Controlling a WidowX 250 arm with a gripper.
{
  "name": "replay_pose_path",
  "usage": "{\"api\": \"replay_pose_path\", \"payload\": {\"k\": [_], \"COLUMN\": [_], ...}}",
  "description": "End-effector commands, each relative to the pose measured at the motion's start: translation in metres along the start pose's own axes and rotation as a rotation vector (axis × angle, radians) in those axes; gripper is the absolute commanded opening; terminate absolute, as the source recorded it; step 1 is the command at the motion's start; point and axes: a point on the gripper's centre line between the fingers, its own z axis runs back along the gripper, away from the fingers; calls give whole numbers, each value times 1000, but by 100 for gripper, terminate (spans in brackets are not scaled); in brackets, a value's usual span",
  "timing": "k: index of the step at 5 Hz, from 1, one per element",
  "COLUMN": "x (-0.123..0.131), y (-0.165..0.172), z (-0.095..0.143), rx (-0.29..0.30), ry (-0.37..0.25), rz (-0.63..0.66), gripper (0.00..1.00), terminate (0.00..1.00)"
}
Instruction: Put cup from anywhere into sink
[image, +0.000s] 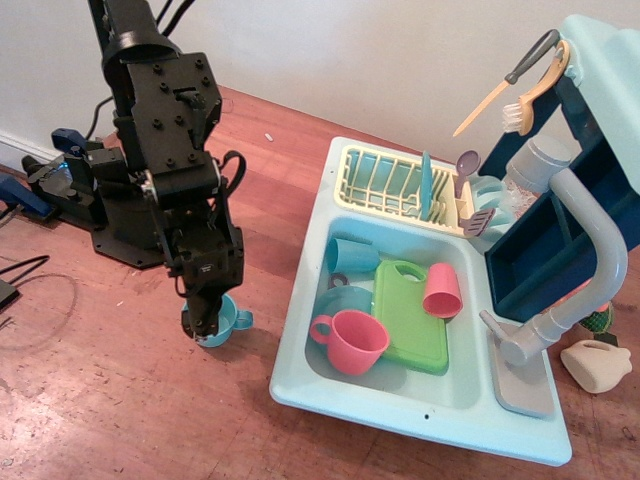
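Observation:
The cup (228, 322) is a small teal-blue mug with a side handle pointing right. It stands on the wooden table left of the sink (300, 340). My gripper (205, 325) hangs straight down onto the cup, its black fingers at the cup's rim. I cannot tell whether the fingers are closed on it. The sink is a pale aqua unit with a rectangular basin, a yellow dish rack (385, 182) at the back and a grey faucet (585, 260) at the right.
In the basin lie a pink handled mug (352, 340), a green cutting board (408, 312), a pink tumbler (442, 290), a teal-blue tumbler (350, 256) and a blue plate (340, 300). The arm's black base (100, 215) stands at the left. A beige jug (597, 365) sits right of the sink.

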Motion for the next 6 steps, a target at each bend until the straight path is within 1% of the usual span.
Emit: {"api": "replay_pose_path", "payload": {"k": [1, 2, 3, 4, 5, 6], "x": [0, -1, -1, -2, -3, 2], "y": [0, 16, 17, 15, 14, 13], "z": [0, -45, -73, -91, -93, -86], "rx": [0, -20, -29, -48, -47, -9], "ry": [0, 43, 78, 84, 91, 71], "rz": [0, -12, -31, -27, -32, -66], "gripper": [100, 100, 100, 100, 100, 0], "terminate": [0, 0, 0, 0, 0, 0]}}
